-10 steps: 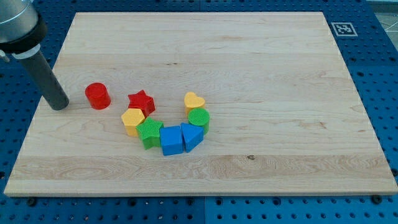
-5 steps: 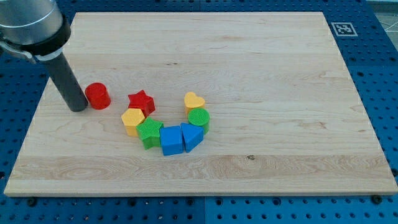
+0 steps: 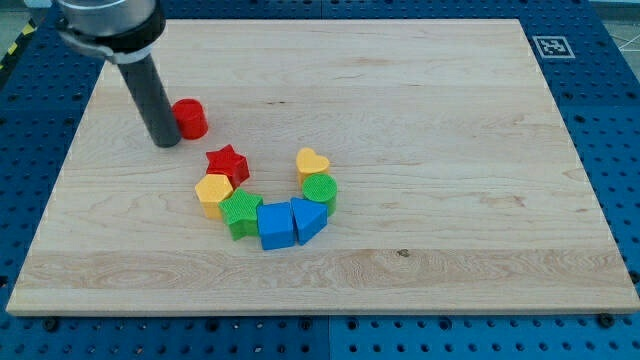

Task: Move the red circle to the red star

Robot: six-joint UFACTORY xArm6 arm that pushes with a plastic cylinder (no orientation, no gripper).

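Note:
The red circle [image 3: 189, 118] lies on the wooden board at the view's upper left. My tip [image 3: 166, 141] stands just left of it and slightly below, touching or nearly touching its side. The red star [image 3: 227, 163] lies below and to the right of the red circle, a short gap apart. The star sits at the upper left end of a curved row of blocks.
Below the star run a yellow hexagon [image 3: 213, 193], a green block [image 3: 241, 213], a blue cube [image 3: 275, 225], a blue triangle [image 3: 308, 218], a green circle [image 3: 320, 190] and a yellow heart [image 3: 312, 162]. The board [image 3: 450, 150] has a marker tag [image 3: 549, 46] at its top right corner.
My tip has moved right and up, reached the red circle and pushed it up and to the right. The other blocks have not moved.

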